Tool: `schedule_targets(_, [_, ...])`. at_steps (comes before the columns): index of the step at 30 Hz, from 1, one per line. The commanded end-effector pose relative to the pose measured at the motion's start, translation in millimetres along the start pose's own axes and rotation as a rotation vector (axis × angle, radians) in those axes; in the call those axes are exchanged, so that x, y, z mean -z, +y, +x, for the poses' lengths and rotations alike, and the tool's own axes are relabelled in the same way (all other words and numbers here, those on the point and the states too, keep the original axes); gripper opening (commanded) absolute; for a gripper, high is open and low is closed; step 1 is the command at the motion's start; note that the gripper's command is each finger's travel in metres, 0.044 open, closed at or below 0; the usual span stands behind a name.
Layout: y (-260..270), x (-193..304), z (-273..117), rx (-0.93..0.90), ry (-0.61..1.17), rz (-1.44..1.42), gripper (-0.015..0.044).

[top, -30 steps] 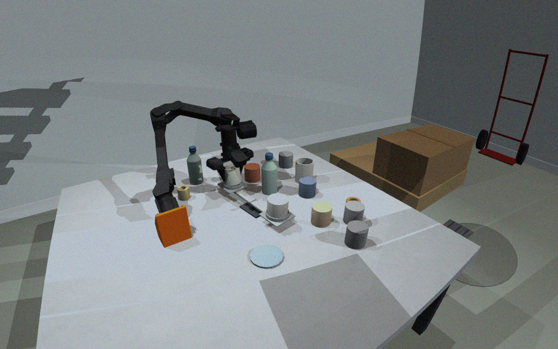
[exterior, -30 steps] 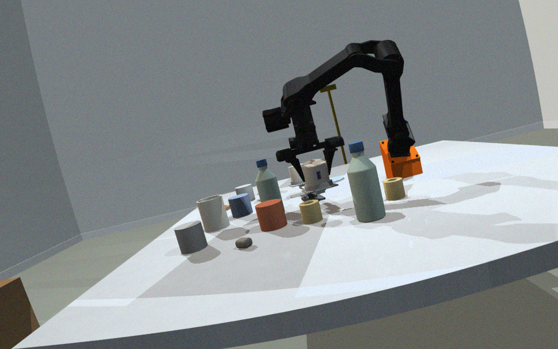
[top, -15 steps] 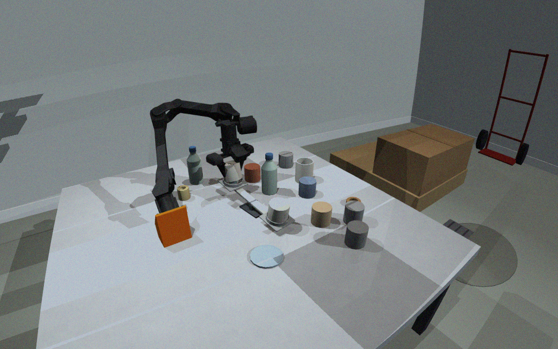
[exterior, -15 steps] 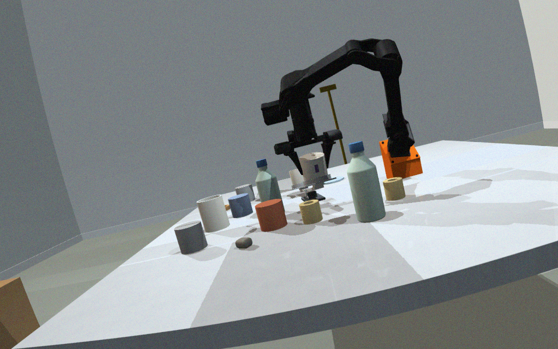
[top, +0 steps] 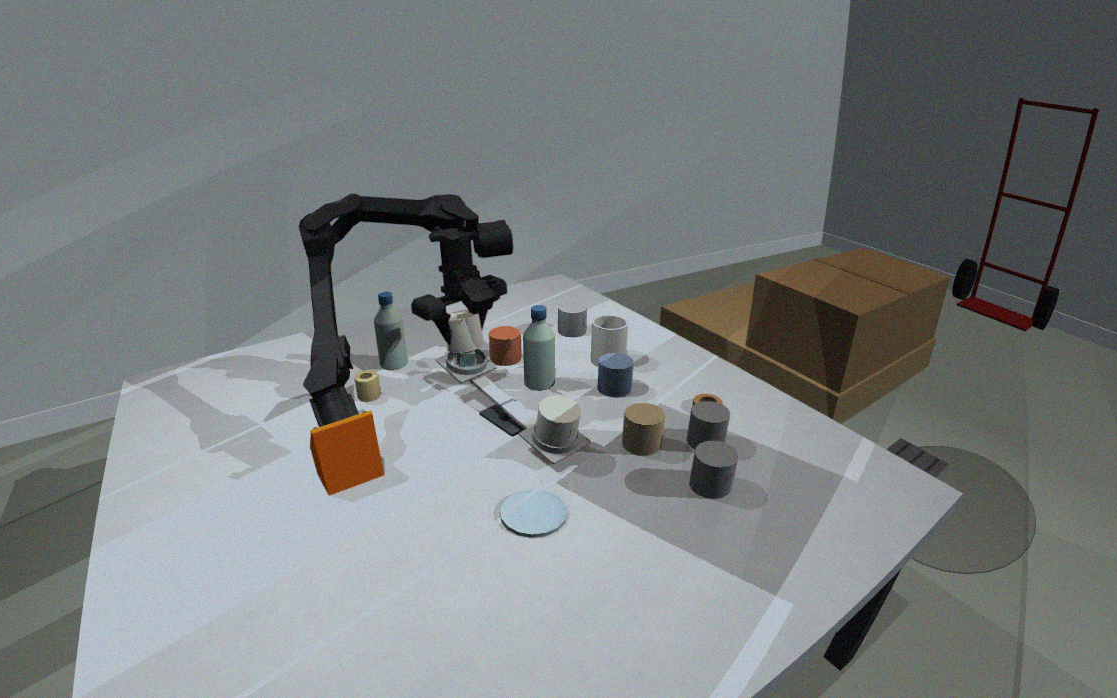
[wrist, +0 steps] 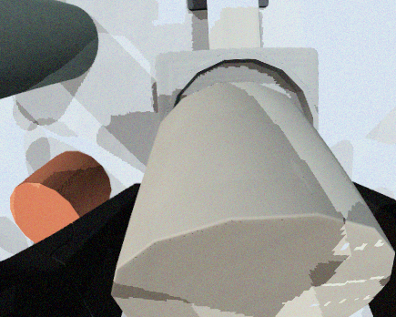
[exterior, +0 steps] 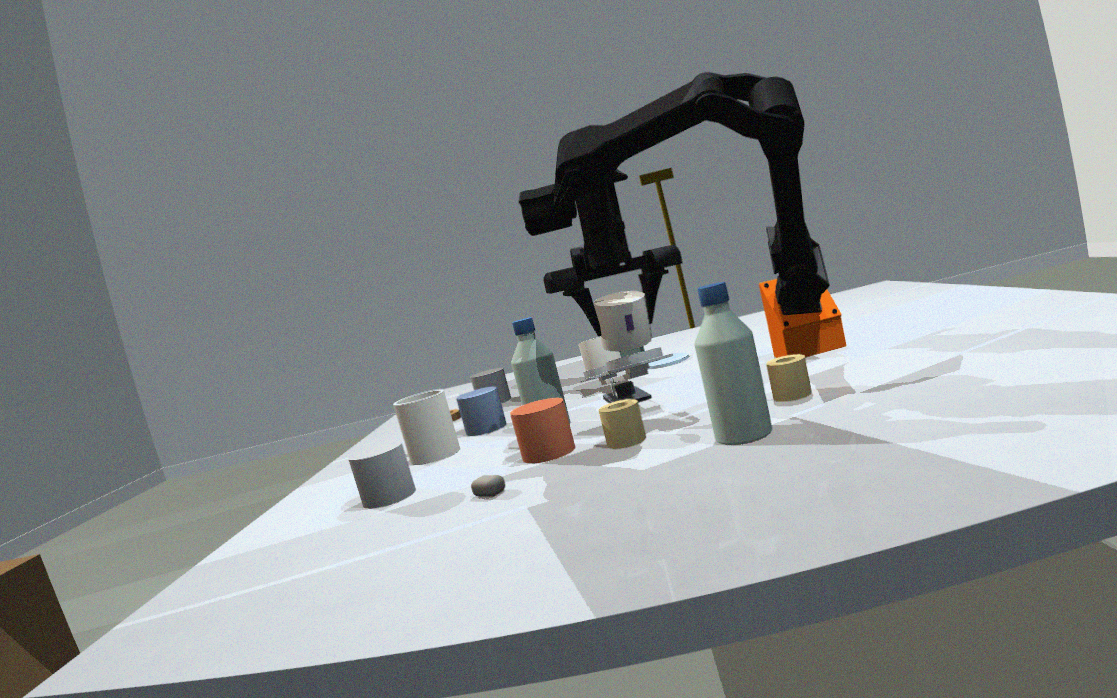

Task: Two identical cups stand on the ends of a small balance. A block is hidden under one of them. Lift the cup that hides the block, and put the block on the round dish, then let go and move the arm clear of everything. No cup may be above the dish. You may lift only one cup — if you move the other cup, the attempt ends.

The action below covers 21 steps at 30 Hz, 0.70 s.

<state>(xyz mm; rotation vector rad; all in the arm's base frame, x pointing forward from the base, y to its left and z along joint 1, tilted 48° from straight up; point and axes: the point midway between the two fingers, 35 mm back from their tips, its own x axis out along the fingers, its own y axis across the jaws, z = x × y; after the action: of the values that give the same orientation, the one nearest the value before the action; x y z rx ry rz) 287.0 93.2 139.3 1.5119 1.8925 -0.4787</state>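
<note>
the uncovering step was judged to be in hand: the cup [top: 464,332] [exterior: 621,322] [wrist: 232,173] was pinched by the pincer [top: 465,336] [exterior: 623,326] [wrist: 238,190] and held above the pan at the balance's [top: 502,397] [exterior: 649,358] [wrist: 305,59] end toward the far corner of the counter [top: 285,589] [exterior: 805,528] [wrist: 369,46], as seen from the top. beneath it, a greenish block [top: 466,358] [exterior: 632,352] was exposed on that pan. the other cup [top: 557,423] [exterior: 597,353] was seated on the opposite pan, and the dish [top: 534,512] [exterior: 668,359] was placed nearer the near edge. a higher lift and a set-down apart from both were called for, before the block could be grasped.
</note>
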Motion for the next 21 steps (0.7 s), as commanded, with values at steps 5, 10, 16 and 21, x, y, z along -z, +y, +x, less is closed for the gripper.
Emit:
schedule_targets(5, [1, 0, -12, -0.012, 0.001, 0.000, 0.0000])
schedule_targets(10, [1, 0, -18, -0.014, 0.000, 0.000, 0.0000])
schedule_targets(16, [0, 0, -26, -0.017, 0.000, 0.001, 0.0000])
schedule_targets(21, [-1, 0, -33, -0.019, 0.000, 0.002, 0.0000])
